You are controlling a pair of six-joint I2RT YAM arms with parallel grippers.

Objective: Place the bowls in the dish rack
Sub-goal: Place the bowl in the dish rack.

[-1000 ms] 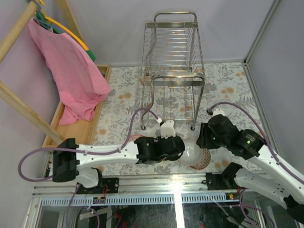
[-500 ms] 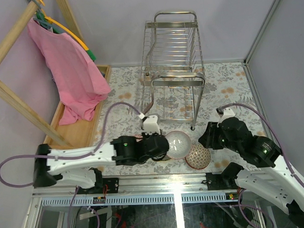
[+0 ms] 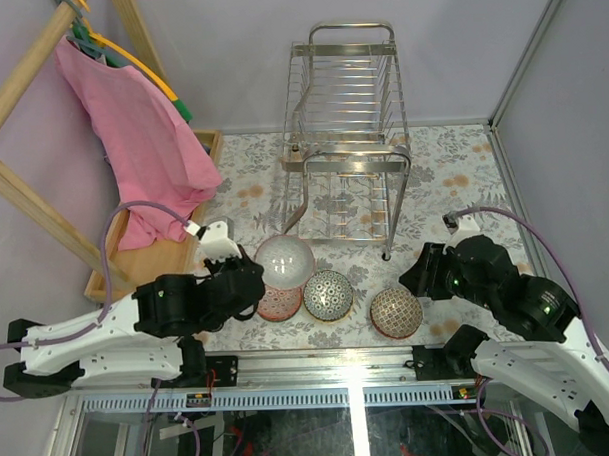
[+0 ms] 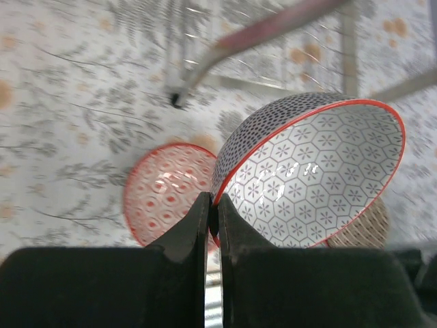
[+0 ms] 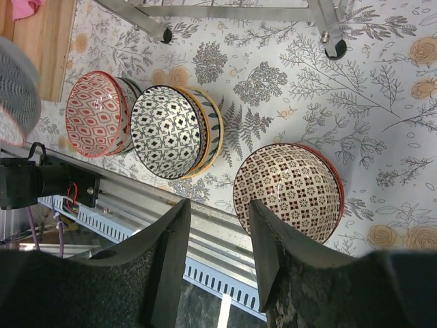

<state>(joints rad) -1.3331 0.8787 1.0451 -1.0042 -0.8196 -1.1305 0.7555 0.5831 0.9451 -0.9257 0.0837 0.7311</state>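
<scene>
My left gripper (image 3: 254, 282) is shut on the rim of a hexagon-patterned bowl with a red edge (image 3: 285, 262), held above the table in front of the chrome dish rack (image 3: 347, 136). In the left wrist view my fingertips (image 4: 212, 208) pinch that bowl (image 4: 311, 174) over a red-patterned bowl (image 4: 167, 191). On the table lie the red bowl (image 3: 277, 303), a black-white bowl stack (image 3: 328, 294) and a brown-checked bowl (image 3: 395, 311). My right gripper (image 5: 217, 225) is open, hovering beside the brown-checked bowl (image 5: 287, 191).
A wooden tray (image 3: 165, 255) lies at the left under a pink cloth (image 3: 141, 144) hung on a wooden frame (image 3: 33, 197). The rack's front leg (image 3: 387, 253) stands near the bowls. The metal table edge (image 5: 150, 205) runs close to the bowls.
My left arm has lifted the hexagon bowl and carried it left and away from the front, uncovering the black-white stack. My right gripper has risen slightly.
</scene>
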